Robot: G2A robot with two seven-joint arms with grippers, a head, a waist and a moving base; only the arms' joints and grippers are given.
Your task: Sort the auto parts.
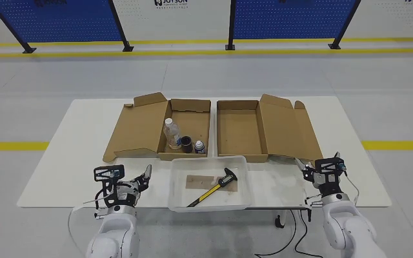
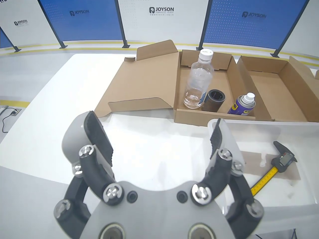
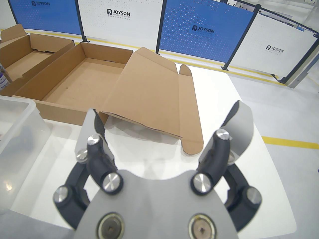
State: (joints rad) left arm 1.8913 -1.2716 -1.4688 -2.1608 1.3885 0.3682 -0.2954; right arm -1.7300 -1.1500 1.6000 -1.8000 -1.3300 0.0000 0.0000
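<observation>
between both boxes (image 1: 240, 132) and gripper (image 2: 159, 135): bin (image 1: 210, 205)

The open left end effector (image 2: 154, 119) hangs over the worktop (image 2: 62, 95). A box (image 2: 194, 118) holds a bottle (image 2: 198, 80), spray can (image 2: 243, 105), maybe a tube (image 2: 215, 99).

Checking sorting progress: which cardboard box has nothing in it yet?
The box nearer the right gripper; its floor is bare, while the other box holds a bottle, a black cylinder and a spray can.

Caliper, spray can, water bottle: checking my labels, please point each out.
caliper (image 2: 286, 159), left wrist view, display housing
spray can (image 2: 243, 107), left wrist view, blue body
water bottle (image 2: 199, 78), left wrist view, clear body
</observation>
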